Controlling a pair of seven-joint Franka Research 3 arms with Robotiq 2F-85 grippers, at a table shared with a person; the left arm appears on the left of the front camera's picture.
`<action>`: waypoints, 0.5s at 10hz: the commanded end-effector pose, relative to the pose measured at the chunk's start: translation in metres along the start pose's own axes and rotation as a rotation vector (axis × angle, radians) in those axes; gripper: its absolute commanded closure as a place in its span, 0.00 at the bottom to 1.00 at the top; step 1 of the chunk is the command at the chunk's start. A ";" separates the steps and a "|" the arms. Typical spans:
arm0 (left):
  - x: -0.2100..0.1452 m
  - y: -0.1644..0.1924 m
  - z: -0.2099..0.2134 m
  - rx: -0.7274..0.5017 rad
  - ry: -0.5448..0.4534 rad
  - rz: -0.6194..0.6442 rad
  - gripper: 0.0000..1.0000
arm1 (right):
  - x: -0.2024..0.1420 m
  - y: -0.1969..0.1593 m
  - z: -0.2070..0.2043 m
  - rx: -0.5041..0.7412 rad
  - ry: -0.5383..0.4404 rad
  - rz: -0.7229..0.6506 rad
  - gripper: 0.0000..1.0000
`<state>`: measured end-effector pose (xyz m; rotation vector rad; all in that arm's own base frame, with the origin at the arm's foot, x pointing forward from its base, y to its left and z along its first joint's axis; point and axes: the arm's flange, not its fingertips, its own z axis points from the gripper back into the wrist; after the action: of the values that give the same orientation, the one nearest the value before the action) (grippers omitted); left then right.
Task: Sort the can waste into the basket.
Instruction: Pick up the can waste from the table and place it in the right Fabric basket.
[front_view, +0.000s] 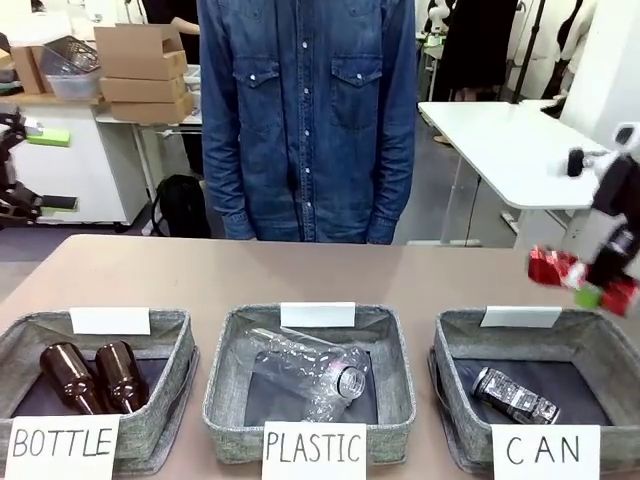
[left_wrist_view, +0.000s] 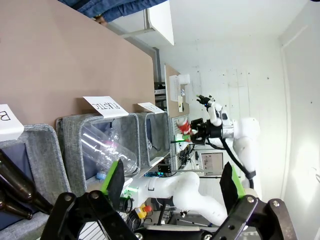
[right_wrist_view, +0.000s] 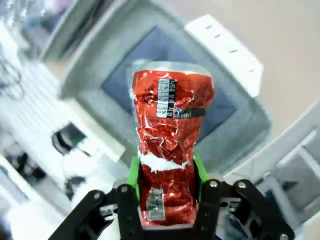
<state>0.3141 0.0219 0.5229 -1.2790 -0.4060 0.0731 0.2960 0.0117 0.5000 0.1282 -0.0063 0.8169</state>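
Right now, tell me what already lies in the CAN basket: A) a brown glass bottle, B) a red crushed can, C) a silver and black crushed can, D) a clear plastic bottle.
C: the silver and black crushed can lies in the CAN basket, while the right hand holds the red crushed can above it.

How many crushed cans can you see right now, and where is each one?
2. The silver and black can lies inside the CAN basket. The red can is clamped in the right pincer, in the air above that basket's far right corner. More could be hidden behind the front signs.
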 end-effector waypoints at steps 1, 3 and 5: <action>-0.001 0.000 0.002 0.003 0.010 -0.008 0.00 | -0.013 0.011 -0.011 -0.109 0.032 0.544 1.00; -0.001 0.000 0.002 0.003 0.010 -0.008 0.00 | -0.014 0.014 -0.014 -0.123 0.026 0.662 1.00; -0.001 0.000 0.002 0.003 0.010 -0.008 0.00 | -0.009 0.007 -0.014 -0.110 0.034 0.631 1.00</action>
<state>0.3141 0.0222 0.5228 -1.2788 -0.4061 0.0740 0.2840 0.0258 0.5028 -0.0117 -0.0357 1.4407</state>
